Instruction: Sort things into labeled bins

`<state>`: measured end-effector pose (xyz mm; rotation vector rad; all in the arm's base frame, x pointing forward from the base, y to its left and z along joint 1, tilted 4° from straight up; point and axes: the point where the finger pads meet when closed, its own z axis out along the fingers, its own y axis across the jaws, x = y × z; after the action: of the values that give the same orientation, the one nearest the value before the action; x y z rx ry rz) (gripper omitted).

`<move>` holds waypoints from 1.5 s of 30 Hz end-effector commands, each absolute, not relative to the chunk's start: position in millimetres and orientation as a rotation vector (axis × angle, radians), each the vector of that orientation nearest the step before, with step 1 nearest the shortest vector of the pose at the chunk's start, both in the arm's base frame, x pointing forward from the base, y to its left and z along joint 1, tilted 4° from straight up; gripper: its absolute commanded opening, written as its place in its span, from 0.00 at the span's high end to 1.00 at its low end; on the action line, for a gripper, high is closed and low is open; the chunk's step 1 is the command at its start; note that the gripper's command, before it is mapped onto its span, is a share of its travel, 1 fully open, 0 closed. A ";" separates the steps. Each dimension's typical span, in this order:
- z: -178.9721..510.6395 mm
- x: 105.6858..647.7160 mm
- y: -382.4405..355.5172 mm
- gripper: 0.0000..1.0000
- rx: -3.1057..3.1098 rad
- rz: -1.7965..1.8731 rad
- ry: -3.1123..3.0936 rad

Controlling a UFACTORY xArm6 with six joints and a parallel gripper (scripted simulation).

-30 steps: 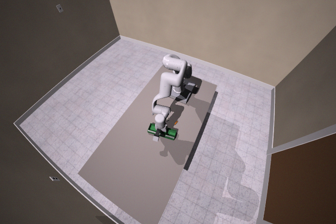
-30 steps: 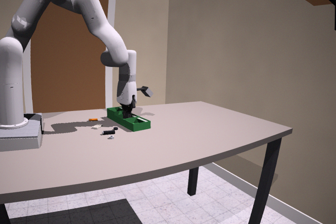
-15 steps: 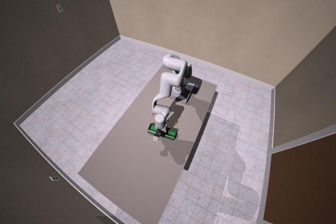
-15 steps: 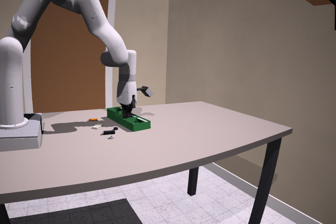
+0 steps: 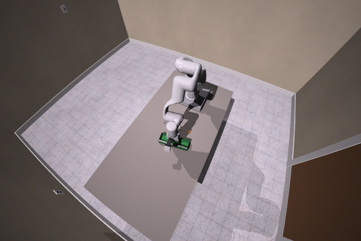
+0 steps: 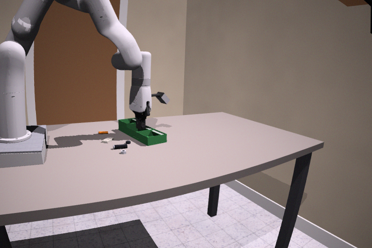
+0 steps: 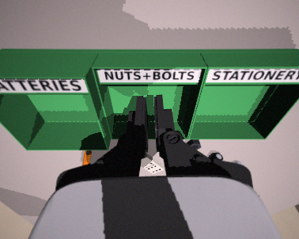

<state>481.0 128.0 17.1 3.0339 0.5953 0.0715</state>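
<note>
Green bins (image 5: 186, 147) (image 6: 156, 140) (image 7: 149, 59): three, joined
Printed labels (image 5: 182, 146) (image 6: 157, 132) (image 7: 149, 76): three
Orange piece (image 5: 189, 132) (image 6: 102, 132) (image 7: 86, 158): one
White dotted block (image 6: 107, 140) (image 7: 153, 167): one
Black cylinder (image 6: 120, 147) (image 7: 216, 157): one
Small dark piece (image 6: 128, 142) (image 7: 194, 143): one
Pale nut-like piece (image 5: 164, 122) (image 6: 123, 152): one, at six o'clock among loose pieces, exterior view

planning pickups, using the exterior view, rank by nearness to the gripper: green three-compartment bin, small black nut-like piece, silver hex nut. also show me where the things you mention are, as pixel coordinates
1. green three-compartment bin (image 5: 187, 144) (image 6: 136, 135) (image 7: 149, 53): directly under the gripper (image 6: 141, 129) (image 7: 150, 108)
2. small black nut-like piece (image 6: 128, 142) (image 7: 194, 144): beside the bin
3. silver hex nut (image 6: 123, 151): nearest the camera
</note>
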 end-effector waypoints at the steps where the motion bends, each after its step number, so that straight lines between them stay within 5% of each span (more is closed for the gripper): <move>1: 25.3 482.1 128.8 0.93 3.034 0.078 0.595; 45: 58.4 445.2 207.4 0.93 3.035 0.078 0.596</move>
<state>444.5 204.1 56.8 3.0346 0.5984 0.0707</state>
